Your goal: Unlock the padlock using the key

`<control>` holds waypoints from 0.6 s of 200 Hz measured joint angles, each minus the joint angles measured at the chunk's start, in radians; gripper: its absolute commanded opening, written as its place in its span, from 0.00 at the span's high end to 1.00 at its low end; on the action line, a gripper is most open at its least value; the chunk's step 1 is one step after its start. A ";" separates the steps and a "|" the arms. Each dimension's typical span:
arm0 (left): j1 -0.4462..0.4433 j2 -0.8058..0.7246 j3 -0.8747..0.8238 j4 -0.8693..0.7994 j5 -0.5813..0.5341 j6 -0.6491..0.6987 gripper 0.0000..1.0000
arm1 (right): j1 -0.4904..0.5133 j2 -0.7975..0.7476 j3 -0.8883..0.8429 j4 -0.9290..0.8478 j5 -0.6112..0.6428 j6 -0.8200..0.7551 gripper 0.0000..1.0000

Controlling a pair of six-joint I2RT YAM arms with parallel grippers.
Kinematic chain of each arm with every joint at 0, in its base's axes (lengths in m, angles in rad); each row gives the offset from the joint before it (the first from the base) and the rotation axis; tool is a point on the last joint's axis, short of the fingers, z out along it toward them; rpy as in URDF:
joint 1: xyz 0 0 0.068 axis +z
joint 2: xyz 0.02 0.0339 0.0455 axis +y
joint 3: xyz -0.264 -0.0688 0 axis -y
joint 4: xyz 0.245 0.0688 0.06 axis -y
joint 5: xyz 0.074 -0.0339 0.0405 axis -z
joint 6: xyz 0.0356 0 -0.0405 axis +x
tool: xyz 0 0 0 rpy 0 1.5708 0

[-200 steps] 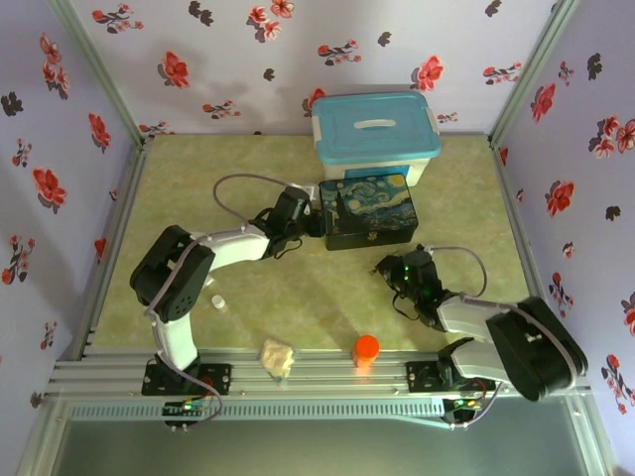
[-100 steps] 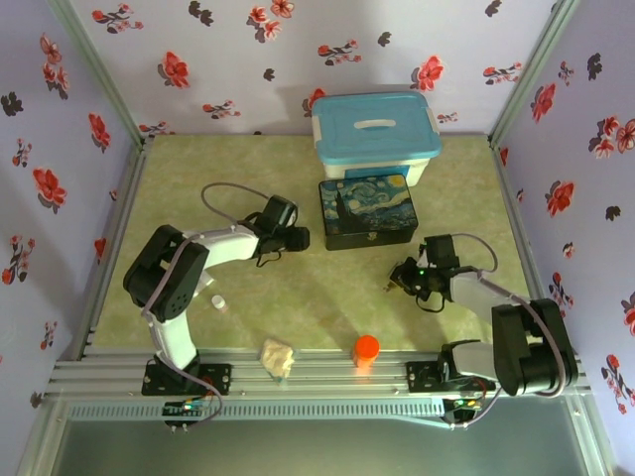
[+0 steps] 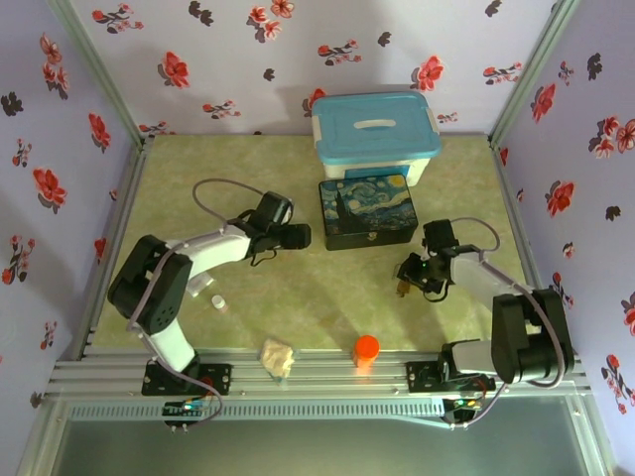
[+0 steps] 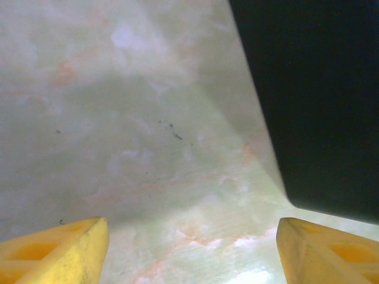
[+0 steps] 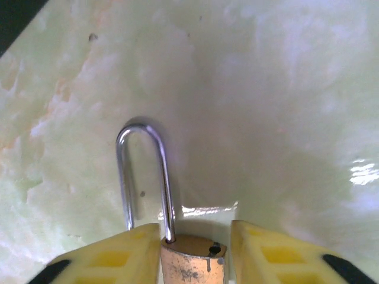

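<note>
plainly, the padlock (image 5: 190,263) stands on the table (image 5: 284,89) between the fingers of the right gripper (image 5: 195,229), its shackle (image 5: 167,201) seemingly sprung with one leg free. whether those jaws press the brass body or have let go i cannot tell. if they are slack, a nudge could topple or drag it, and the left gripper (image 4: 192,236), spread wide and empty beside the painted box (image 4: 320,89), is too far off to help. since a second ago the left gripper has backed off the box's corner and widened, and the right forearm has swung rightward.
</note>
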 measured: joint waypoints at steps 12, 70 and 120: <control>0.003 -0.038 0.000 -0.008 0.000 0.003 0.24 | 0.004 0.009 0.013 -0.002 0.019 -0.005 0.65; 0.068 -0.294 -0.001 -0.063 -0.023 0.022 0.08 | 0.106 0.030 0.113 -0.040 0.153 -0.056 0.43; 0.174 -0.480 -0.172 0.043 -0.252 0.193 0.00 | 0.092 -0.096 0.117 0.044 0.379 -0.131 0.01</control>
